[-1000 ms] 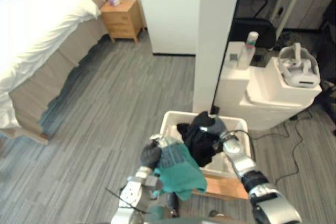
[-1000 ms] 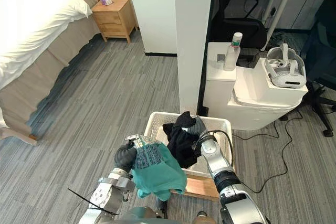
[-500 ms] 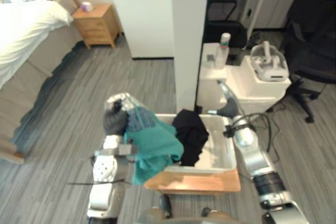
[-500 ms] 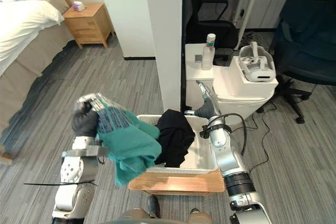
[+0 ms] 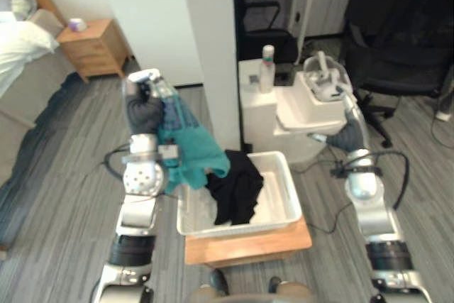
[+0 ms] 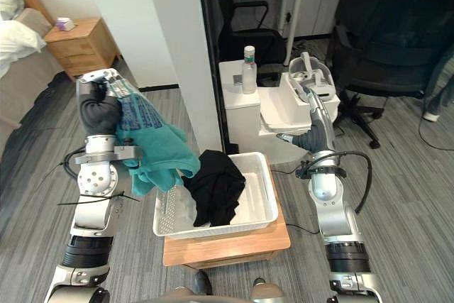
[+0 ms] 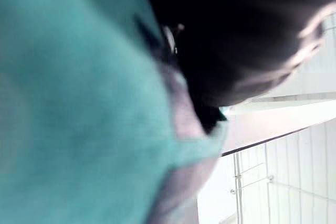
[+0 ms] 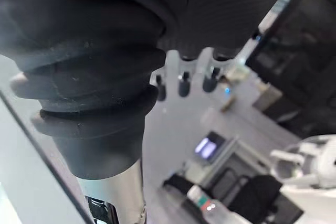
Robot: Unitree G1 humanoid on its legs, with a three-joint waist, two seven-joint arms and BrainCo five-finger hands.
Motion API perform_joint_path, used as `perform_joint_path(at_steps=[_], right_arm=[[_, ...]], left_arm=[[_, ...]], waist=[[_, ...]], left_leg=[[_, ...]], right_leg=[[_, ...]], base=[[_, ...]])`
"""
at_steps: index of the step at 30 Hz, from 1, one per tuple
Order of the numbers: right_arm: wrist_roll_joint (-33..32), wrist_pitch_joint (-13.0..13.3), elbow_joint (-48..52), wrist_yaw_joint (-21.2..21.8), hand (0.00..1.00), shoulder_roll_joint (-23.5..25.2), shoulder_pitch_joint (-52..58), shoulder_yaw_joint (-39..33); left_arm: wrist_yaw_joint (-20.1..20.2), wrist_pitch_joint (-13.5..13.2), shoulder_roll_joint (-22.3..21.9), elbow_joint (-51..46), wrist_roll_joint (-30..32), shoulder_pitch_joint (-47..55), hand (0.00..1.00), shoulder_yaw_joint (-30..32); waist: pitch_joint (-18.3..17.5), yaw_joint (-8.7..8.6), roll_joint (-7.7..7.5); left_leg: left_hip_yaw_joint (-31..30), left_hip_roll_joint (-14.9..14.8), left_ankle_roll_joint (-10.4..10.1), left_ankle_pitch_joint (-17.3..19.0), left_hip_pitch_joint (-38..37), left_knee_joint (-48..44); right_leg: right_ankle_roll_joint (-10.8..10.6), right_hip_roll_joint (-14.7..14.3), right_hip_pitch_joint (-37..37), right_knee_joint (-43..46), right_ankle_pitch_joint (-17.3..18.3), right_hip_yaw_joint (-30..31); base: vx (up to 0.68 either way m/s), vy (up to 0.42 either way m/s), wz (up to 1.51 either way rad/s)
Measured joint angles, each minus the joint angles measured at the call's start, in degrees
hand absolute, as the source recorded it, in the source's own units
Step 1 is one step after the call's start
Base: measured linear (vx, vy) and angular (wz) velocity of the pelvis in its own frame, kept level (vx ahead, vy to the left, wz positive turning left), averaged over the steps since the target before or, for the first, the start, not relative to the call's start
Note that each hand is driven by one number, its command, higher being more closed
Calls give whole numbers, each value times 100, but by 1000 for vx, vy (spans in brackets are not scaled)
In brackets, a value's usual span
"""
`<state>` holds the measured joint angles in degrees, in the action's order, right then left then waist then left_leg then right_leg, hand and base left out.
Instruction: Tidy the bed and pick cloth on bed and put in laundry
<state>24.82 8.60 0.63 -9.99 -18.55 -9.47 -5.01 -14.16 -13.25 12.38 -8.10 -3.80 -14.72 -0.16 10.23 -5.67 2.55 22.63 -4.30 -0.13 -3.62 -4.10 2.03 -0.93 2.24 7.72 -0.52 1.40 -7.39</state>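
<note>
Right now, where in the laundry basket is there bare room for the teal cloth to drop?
Bare room: the basket's right half, between the black cloth and the right wall. Crowded: its middle and left, where the black cloth drapes and the teal cloth, gripped in the left hand, hangs by the rim.

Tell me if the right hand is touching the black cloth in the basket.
Apart. The right eye view shows the right hand raised well clear of the black cloth, which hangs over the basket rim.
</note>
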Motion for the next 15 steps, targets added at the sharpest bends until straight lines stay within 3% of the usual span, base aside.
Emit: perform_joint_path(at_steps=[10, 15], right_arm=[[-20, 4, 56, 3, 0, 6, 309, 103], [-17, 4, 56, 2, 0, 49, 436, 467]], left_arm=[[168, 194, -467, 753, 233, -34, 100, -995], [326, 319, -762, 1587, 229, -11, 100, -1423]], waist=[[-28, -11, 33], [-101, -10, 141]], left_leg=[[68, -18, 3, -3, -7, 0], [68, -18, 1, -1, 43, 4]], right_leg=[[9, -16, 4, -66, -23, 58], [10, -19, -62, -105, -24, 57]], base=[[37, -7, -5], [0, 0, 0]])
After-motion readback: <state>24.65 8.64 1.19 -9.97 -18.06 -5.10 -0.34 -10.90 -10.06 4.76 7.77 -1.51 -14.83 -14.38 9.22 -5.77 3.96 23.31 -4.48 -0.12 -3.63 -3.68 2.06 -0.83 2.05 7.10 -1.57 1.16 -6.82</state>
